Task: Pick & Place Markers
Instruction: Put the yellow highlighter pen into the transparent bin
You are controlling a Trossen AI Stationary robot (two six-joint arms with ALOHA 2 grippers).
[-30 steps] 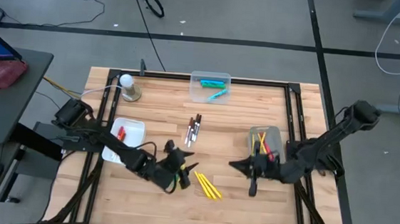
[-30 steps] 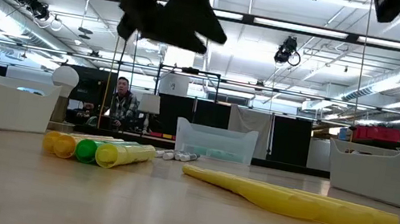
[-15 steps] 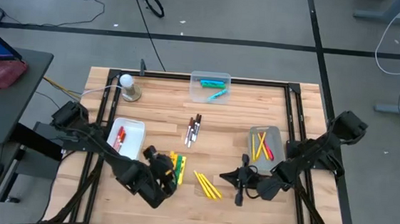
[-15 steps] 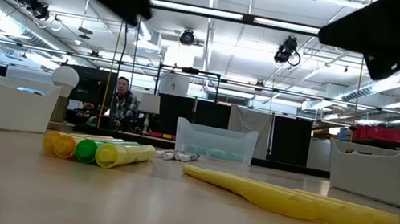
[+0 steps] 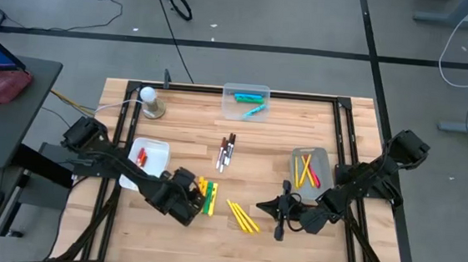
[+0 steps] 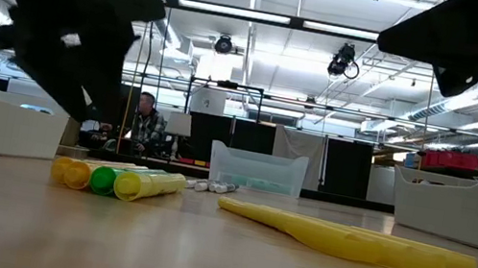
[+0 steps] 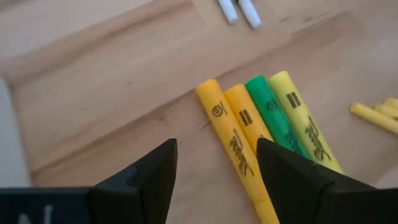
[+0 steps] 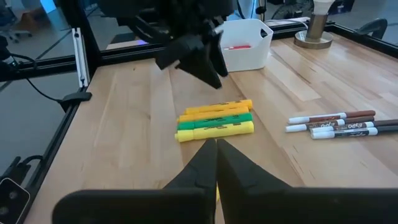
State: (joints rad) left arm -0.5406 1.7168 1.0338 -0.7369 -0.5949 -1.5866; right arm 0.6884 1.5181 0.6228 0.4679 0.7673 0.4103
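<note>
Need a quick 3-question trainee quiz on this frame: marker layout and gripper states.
1. True or false: the left gripper is open above the row of chunky highlighters.
2. How many highlighters lie side by side in that row, and which colour is not yellow or orange?
3. Multiple choice: where are the red-capped markers held?
A. white bin on the table's left
B. clear bin at the far edge
C. loose on the table

Key
1. True; its fingers stand apart with nothing between them.
2. Four; one is green.
3. A. The right gripper is shut, near the slim yellow markers.
</note>
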